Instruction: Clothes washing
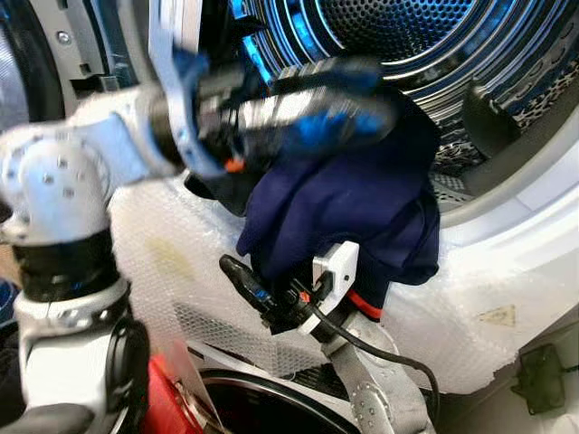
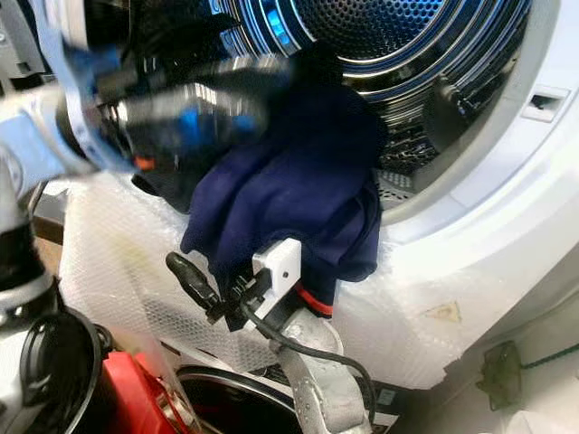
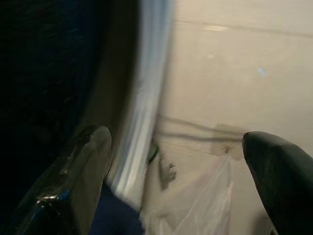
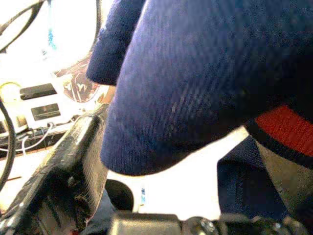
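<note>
A navy garment (image 1: 348,203) with a red stripe at its hem is lying draped over the lower lip of the washing machine's round opening, part of it hanging down the front and its upper edge just reaching toward the perforated drum (image 1: 398,36), which is glowing blue inside. My reading is that loading is partway through: the cloth is sitting at the threshold, not yet inside the drum, so it remains to be pushed in past the rim, and the door closing and cycle start are still to come. The left gripper (image 1: 317,95) is reaching across the top of the garment at the mouth of the opening; the head views are blurring it, but the left wrist view is showing its two fingers (image 3: 83,171) spread wide apart with nothing between them. The right gripper (image 4: 181,161) is coming up from below under the hanging cloth; its fingers are standing apart with the fabric sagging into the gap, touching but not clamped as far as I can tell. Bubble wrap (image 1: 172,262) is covering the machine's white front panel (image 1: 534,226) below the opening. A red object (image 1: 167,398) is sitting low beside the robot's body. A dark plug or adapter (image 1: 540,372) is resting on the pale floor.
</note>
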Robot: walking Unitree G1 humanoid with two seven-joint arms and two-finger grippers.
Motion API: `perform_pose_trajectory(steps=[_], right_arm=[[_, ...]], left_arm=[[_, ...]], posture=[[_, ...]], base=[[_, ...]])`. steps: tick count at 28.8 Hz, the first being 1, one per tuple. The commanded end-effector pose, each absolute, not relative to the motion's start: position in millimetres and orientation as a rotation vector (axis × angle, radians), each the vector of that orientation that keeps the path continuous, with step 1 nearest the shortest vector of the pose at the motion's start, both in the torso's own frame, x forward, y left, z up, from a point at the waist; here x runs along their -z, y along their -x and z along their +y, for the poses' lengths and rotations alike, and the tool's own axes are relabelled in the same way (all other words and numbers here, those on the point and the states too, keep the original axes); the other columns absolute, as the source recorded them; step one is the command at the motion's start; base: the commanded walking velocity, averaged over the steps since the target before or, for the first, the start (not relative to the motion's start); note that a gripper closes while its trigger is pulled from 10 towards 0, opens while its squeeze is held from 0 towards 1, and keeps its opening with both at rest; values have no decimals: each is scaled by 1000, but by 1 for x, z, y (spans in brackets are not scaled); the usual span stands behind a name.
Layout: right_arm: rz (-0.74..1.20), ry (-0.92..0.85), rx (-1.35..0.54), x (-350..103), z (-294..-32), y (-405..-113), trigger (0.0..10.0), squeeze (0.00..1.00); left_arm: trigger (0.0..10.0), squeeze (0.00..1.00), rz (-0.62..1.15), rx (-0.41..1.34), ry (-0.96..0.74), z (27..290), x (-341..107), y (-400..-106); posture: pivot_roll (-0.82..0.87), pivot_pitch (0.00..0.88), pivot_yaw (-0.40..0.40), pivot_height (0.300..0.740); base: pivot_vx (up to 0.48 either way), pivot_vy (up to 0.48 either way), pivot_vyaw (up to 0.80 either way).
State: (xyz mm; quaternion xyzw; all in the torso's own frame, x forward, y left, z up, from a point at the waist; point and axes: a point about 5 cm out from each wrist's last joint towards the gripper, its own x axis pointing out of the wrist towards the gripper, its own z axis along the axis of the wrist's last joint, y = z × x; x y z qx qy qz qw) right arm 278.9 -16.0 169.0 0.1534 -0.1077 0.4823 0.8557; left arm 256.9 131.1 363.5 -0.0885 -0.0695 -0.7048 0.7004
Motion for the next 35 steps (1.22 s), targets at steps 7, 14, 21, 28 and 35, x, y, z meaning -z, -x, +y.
perform_pose_trajectory(steps=[7, 14, 21, 28, 35], right_arm=[[-85, -341, -966, -135, -17, -282, 10000, 0], [-82, -347, -975, -129, -13, -282, 10000, 0], [-74, -343, -968, -124, -15, -283, 10000, 0], [-74, -335, -969, -124, -18, -287, 10000, 0], [-120, -334, -937, -136, -20, -299, 10000, 0]], left_arm=[[10000, 0, 66, 1471, 47, 175, -327, -205], [10000, 0, 237, 1355, 26, 205, -301, -169], [10000, 0, 310, 995, 91, 231, -258, -139], [10000, 0, 301, 677, 139, 249, -230, -126], [10000, 0, 403, 314, 100, 263, -170, -136]], posture=[[393, 53, -15, 740], [396, 57, -7, 740], [394, 59, -13, 740], [407, 65, -35, 740], [414, 68, -71, 740]], base=[[0, 0, 0], [0, 0, 0], [0, 0, 0], [0, 0, 0], [0, 0, 0]])
